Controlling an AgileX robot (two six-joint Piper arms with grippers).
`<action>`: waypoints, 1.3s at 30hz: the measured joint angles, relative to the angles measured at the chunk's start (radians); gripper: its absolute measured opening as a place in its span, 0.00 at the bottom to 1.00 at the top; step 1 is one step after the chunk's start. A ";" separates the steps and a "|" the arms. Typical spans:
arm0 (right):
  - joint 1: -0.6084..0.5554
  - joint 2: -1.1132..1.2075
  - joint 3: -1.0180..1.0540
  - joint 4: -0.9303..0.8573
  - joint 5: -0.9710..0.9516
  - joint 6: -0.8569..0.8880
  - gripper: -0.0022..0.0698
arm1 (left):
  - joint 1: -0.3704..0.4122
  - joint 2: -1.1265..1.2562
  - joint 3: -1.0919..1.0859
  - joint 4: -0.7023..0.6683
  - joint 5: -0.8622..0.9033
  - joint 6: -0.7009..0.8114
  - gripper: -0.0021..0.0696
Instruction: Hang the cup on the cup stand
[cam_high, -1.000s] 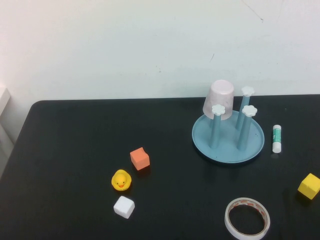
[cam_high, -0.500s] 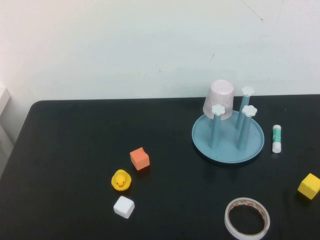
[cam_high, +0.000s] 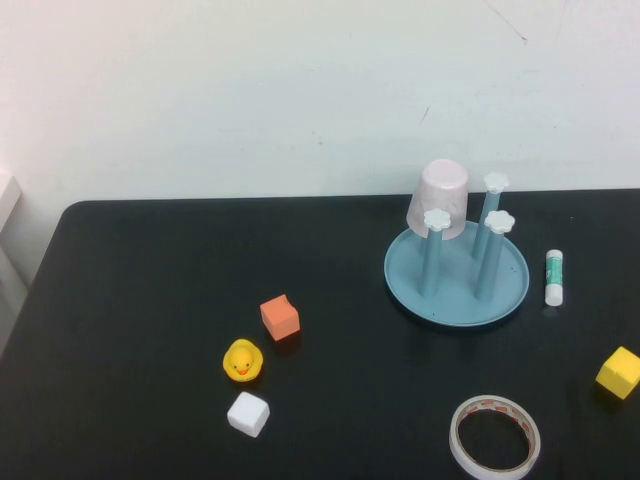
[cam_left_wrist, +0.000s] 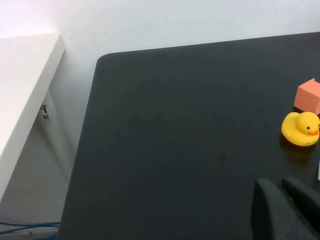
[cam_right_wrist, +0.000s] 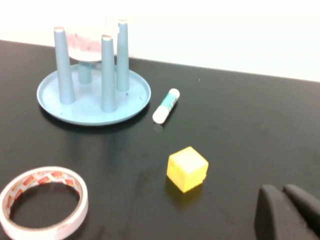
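Note:
The pale pink cup (cam_high: 439, 198) sits upside down over the back left post of the light-blue cup stand (cam_high: 456, 277), at the table's back right. The right wrist view shows the cup (cam_right_wrist: 86, 43) on its post and the cup stand's dish (cam_right_wrist: 93, 102). Neither arm appears in the high view. My left gripper (cam_left_wrist: 281, 189) is shut and empty, hovering over bare black table near the left side. My right gripper (cam_right_wrist: 285, 196) is also shut and empty, hovering near the table's front right, well short of the stand.
On the black table lie an orange cube (cam_high: 280, 317), a yellow duck (cam_high: 242, 360), a white cube (cam_high: 248, 413), a white tape ring (cam_high: 494, 437), a yellow cube (cam_high: 619, 372) and a glue stick (cam_high: 553, 277). A white shelf (cam_left_wrist: 22, 95) stands beyond the left table edge.

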 joint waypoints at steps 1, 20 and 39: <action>0.000 0.000 0.000 0.000 0.008 0.002 0.03 | 0.000 0.000 0.000 0.000 0.000 0.000 0.03; -0.039 0.000 -0.006 -0.001 0.050 0.028 0.03 | 0.000 0.000 0.000 0.000 0.000 0.002 0.03; -0.039 0.000 -0.006 -0.001 0.052 0.028 0.03 | 0.000 0.000 0.000 0.002 0.000 0.002 0.03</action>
